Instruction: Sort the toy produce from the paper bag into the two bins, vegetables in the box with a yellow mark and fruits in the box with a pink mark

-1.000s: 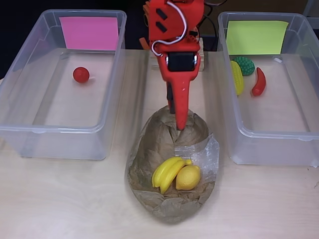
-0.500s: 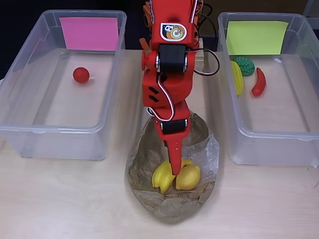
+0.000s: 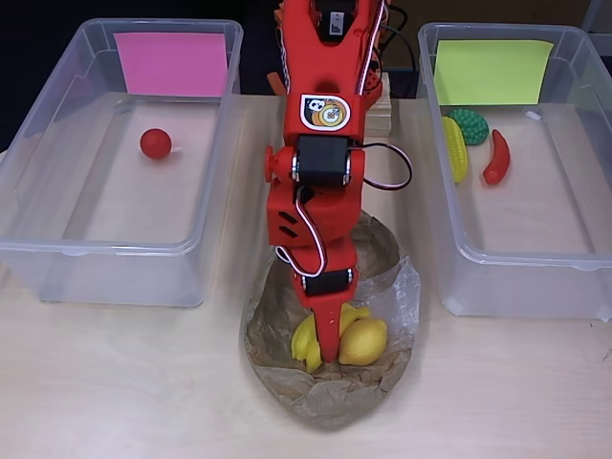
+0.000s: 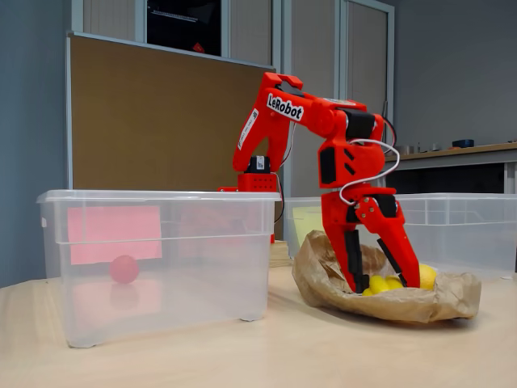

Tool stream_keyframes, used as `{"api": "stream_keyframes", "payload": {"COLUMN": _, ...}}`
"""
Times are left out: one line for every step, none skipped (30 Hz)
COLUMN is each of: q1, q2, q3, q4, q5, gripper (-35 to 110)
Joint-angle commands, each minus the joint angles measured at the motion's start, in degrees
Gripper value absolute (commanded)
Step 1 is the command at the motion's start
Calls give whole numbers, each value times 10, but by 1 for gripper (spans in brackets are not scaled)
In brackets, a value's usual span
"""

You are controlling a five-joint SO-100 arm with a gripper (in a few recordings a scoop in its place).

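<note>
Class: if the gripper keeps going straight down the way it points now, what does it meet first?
Most likely the bananas: the open gripper points down into the paper bag, straddling them, with the lemon close beside. Exact depth is unclear.

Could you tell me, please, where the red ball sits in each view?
Overhead view: the red ball lies in the left bin, below its pink mark.
Fixed view: it shows through the near bin's clear wall, low, under the pink mark.
Shared landmark: the pink mark.
</note>
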Motion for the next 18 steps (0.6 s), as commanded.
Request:
{"api": "stream_keyframes", "payload": {"q1": -1, "q2": 8, "q3": -18, "q4": 10, "q5": 8, "gripper": 14}}
{"api": "stream_keyframes", "payload": {"q1": -1, "q2": 11, "q3": -18, "q4": 14, "q5": 11, "gripper": 13}}
{"api": "stream_keyframes", "payload": {"q1": -2, "q2": 18, "q3": -18, "q4": 19, "q5": 13, "gripper": 12}}
{"api": "stream_keyframes", "payload": {"q1": -3, "q2": 25, "q3": -18, "q4": 25, "q5": 16, "gripper": 11}}
{"api": "stream_keyframes", "payload": {"q1": -3, "q2": 34, "q3": -16, "q4": 33, "q5": 18, "gripper": 10}}
{"api": "stream_keyframes", "payload": {"q1": -3, "q2": 44, "q3": -15, "q4": 40, "q5": 23, "gripper": 9}}
{"api": "stream_keyframes", "payload": {"q1": -3, "q2": 55, "q3": -13, "q4": 49, "q5": 25, "gripper": 8}}
{"api": "stream_keyframes", "payload": {"q1": -3, "q2": 69, "q3": -9, "q4": 56, "q5": 25, "gripper": 8}}
{"api": "stream_keyframes", "payload": {"q1": -3, "q2": 82, "q3": -5, "q4": 64, "q5": 27, "gripper": 7}}
{"api": "stream_keyframes", "payload": {"q1": -3, "q2": 96, "q3": -1, "q4": 73, "q5": 30, "gripper": 6}}
{"api": "stream_keyframes", "payload": {"q1": -2, "q2": 112, "q3": 4, "q4": 82, "q5": 32, "gripper": 6}}
{"api": "stream_keyframes", "payload": {"q1": -1, "q2": 127, "q3": 8, "q4": 92, "q5": 34, "gripper": 6}}
{"api": "stream_keyframes", "payload": {"q1": 1, "q2": 142, "q3": 12, "q4": 101, "q5": 39, "gripper": 5}}
{"api": "stream_keyframes", "payload": {"q1": 1, "q2": 156, "q3": 17, "q4": 109, "q5": 44, "gripper": 4}}
{"api": "stream_keyframes", "payload": {"q1": 2, "q2": 171, "q3": 20, "q4": 118, "q5": 49, "gripper": 3}}
{"api": "stream_keyframes", "payload": {"q1": 2, "q2": 184, "q3": 24, "q4": 126, "q5": 53, "gripper": 3}}
{"api": "stream_keyframes", "payload": {"q1": 2, "q2": 197, "q3": 28, "q4": 130, "q5": 56, "gripper": 3}}
{"api": "stream_keyframes", "payload": {"q1": 2, "q2": 211, "q3": 33, "q4": 134, "q5": 61, "gripper": 3}}
